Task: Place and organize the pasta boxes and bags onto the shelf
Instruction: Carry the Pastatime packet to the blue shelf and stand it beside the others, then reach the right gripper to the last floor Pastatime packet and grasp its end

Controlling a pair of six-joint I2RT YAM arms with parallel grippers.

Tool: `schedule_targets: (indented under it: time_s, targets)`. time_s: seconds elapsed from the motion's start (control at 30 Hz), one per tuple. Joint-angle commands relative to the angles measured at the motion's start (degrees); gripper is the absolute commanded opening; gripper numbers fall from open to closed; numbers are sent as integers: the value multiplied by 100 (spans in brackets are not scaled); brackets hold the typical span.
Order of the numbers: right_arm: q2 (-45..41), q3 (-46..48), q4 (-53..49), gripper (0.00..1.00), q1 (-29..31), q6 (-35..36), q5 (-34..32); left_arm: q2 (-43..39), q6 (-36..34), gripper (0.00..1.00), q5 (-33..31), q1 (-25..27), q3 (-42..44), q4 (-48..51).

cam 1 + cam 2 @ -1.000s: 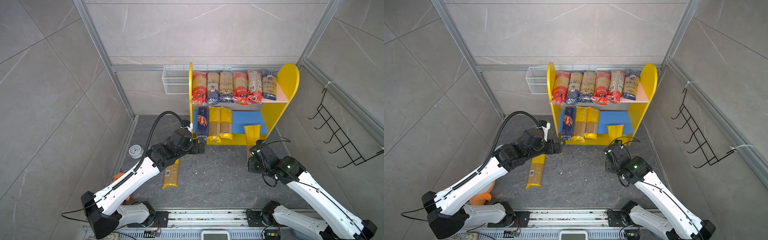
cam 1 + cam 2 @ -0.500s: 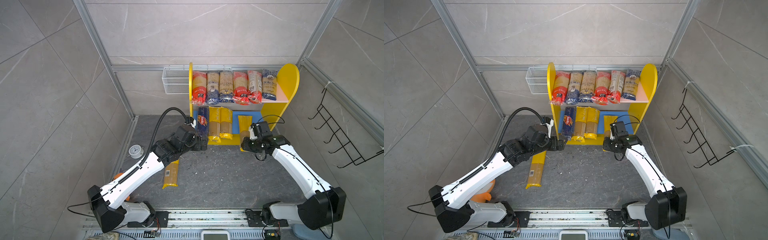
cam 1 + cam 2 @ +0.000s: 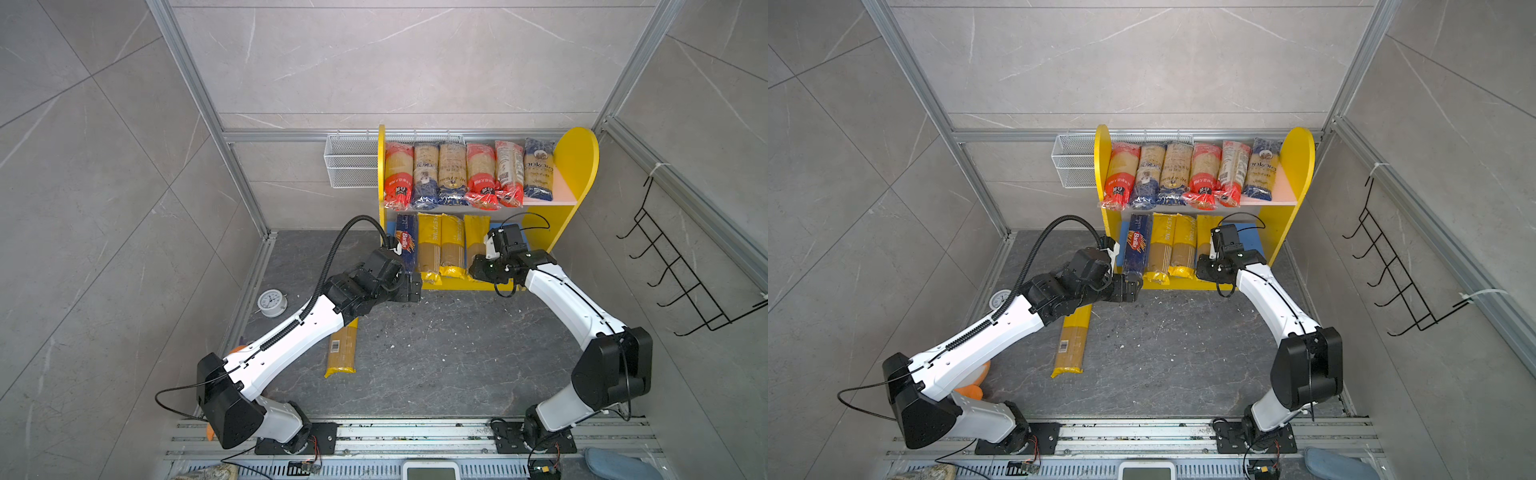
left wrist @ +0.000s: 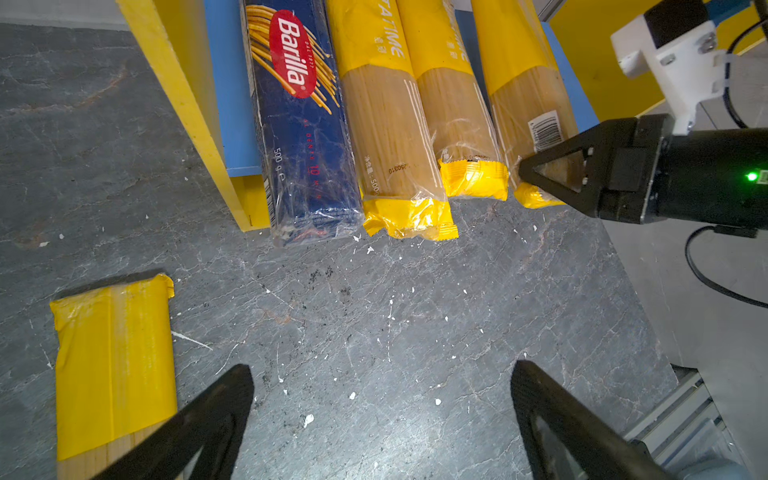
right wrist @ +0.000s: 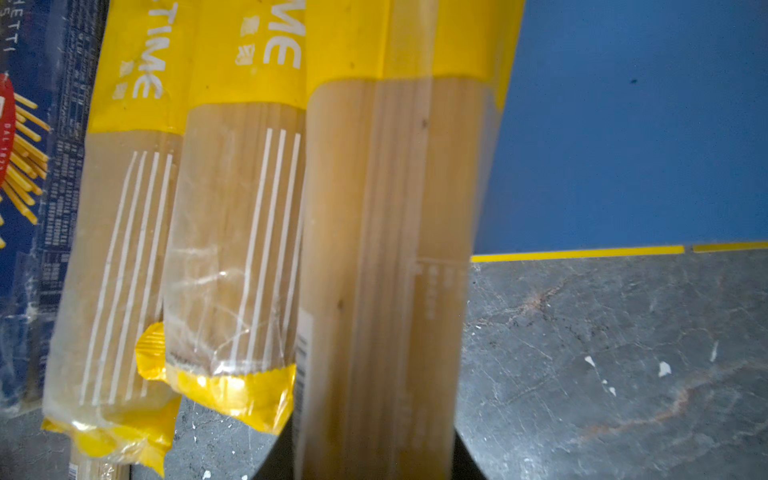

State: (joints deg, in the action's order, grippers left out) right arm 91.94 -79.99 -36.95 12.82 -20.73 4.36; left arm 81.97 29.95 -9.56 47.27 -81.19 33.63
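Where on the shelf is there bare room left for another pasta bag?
Lower blue board: bare between the rightmost yellow bag and the right panel. Pink board: only a sliver right of the dark-blue bag; its six bags crowd the rest.

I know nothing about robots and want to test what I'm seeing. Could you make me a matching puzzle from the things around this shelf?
Things:
1. Barilla box
2. loose pack
3. right tool
4. left tool

States:
A. open, holding nothing
B. lying on the grey floor, outside the shelf
C. leftmost on the lower blue board in both top views
D. shut on a yellow-ended pack at that board

Pairs: 1-C, 2-B, 3-D, 4-A
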Motion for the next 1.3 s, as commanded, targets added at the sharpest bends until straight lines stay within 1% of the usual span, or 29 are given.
schedule_targets:
  time_s: [0.0, 0.17, 0.27, 0.33, 0.43, 0.47, 0.5, 0.53, 0.73, 0.9, 1.0, 1.1, 1.17, 1.27]
  targets:
    - [44, -515, 685, 0, -38, 183, -70, 34, -222, 100, 130, 5, -270, -150]
    - [291, -700, 561, 1, -137, 184, -141, 105, -304, 100, 164, 4, -327, -170]
    - [412, -747, 539, 8, -197, 153, -85, 148, -339, 100, 200, 2, -341, -171]
    - [421, -705, 588, 24, -222, 148, -75, 161, -350, 100, 217, 6, -353, -168]
    - [332, -582, 678, 55, -253, 140, -76, 170, -376, 100, 222, 2, -367, -167]
    - [302, -562, 687, 68, -253, 140, -93, 170, -376, 100, 218, 2, -360, -159]
    - [278, -542, 685, 76, -262, 146, -93, 161, -384, 100, 227, 4, -368, -160]
    - [257, -537, 674, 79, -262, 148, -102, 161, -385, 100, 227, 3, -360, -156]
    - [73, -452, 558, 81, -271, 122, -145, 26, -351, 100, 244, 8, -273, -163]
    - [-331, -197, 337, 82, -271, 99, -288, -251, -241, 100, 229, 2, -32, -205]
    - [-683, 59, 129, 82, -267, 104, -370, -487, -145, 100, 201, 15, 167, -207]
    - [-1137, 458, -33, 82, -254, 0, -317, -766, -54, 100, 129, 24, 402, -189]
    - [-1497, 755, -171, 85, -203, -74, -280, -991, 15, 100, 35, 67, 598, -172]
    - [-2065, 1132, -374, 86, 104, -166, -268, -1412, 135, 100, -168, 149, 950, -118]
